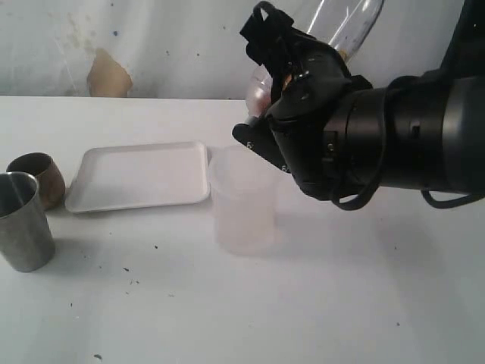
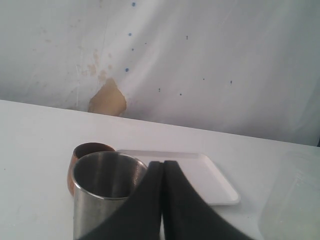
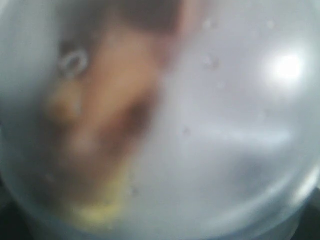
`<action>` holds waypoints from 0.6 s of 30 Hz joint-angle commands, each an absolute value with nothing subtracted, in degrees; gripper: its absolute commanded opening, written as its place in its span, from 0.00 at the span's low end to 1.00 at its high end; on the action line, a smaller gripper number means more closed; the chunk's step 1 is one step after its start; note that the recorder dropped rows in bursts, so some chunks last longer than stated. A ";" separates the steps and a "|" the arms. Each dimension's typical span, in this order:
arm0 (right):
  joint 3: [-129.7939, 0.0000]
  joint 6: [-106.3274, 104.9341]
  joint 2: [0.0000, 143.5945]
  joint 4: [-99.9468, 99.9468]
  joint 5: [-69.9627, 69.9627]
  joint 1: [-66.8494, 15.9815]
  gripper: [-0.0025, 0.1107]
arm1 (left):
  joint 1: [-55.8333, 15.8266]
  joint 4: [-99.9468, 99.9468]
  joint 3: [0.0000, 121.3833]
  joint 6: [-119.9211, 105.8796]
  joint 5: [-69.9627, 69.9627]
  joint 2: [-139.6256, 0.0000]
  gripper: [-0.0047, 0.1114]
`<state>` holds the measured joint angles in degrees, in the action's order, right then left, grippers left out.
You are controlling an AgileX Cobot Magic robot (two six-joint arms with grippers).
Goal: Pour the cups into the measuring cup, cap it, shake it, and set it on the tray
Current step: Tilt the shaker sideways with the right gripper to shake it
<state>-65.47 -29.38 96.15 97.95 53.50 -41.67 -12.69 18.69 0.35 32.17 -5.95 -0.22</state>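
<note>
My right gripper (image 1: 276, 61) is raised above the table and shut on the clear measuring cup (image 1: 345, 19), which is tilted, its upper end running out of the top of the exterior view. In the right wrist view the cup's clear plastic (image 3: 210, 130) fills the picture, with a blurred brown and yellow mass inside; the fingers are hidden. The steel tumbler (image 1: 24, 220) and the brown cup (image 1: 38, 176) stand together at the far left. The white tray (image 1: 140, 176) lies beside them. My left gripper (image 2: 163, 167) is shut and empty, in front of the steel tumbler (image 2: 100, 195).
A frosted, milky tumbler (image 1: 242, 201) stands upright on the white table just right of the tray and below my right gripper. A pale wall with a tan patch (image 1: 110, 76) closes the back. Dark specks dot the tabletop.
</note>
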 commanded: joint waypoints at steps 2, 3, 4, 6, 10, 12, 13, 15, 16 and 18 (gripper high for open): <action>-66.20 -29.78 95.52 99.95 53.70 -41.64 0.02 | -12.71 18.86 0.00 32.27 -5.65 0.00 0.04; -66.20 -29.78 95.52 99.95 53.70 -41.64 0.02 | -12.71 18.86 0.00 32.27 -5.65 0.00 0.04; -66.20 -29.78 95.41 99.95 53.73 -41.64 0.02 | -12.71 18.86 0.00 32.27 -5.65 0.00 0.04; -66.20 -29.78 95.30 99.95 53.73 -41.64 0.02 | -12.71 18.86 0.00 32.27 -5.65 0.00 0.04; -66.20 -29.78 94.79 99.95 53.48 -41.64 0.02 | -12.71 18.86 0.00 32.27 -5.65 0.00 0.04; -66.20 -29.67 94.66 99.95 53.48 -41.64 0.02 | -12.71 18.86 0.00 32.27 -5.65 0.00 0.04; -66.20 -29.43 94.53 99.95 53.48 -41.64 0.02 | -12.71 18.86 0.00 32.27 -5.65 0.00 0.04; -66.20 -28.85 94.18 99.95 53.34 -41.64 0.02 | -12.71 18.86 0.00 32.27 -5.65 0.00 0.04; -66.20 -28.03 93.76 99.95 53.17 -41.64 0.02 | -12.71 18.86 0.00 32.27 -5.65 0.00 0.04; -66.20 -26.12 93.13 99.95 52.61 -41.64 0.02 | -12.71 18.86 0.00 32.27 -5.65 0.00 0.04</action>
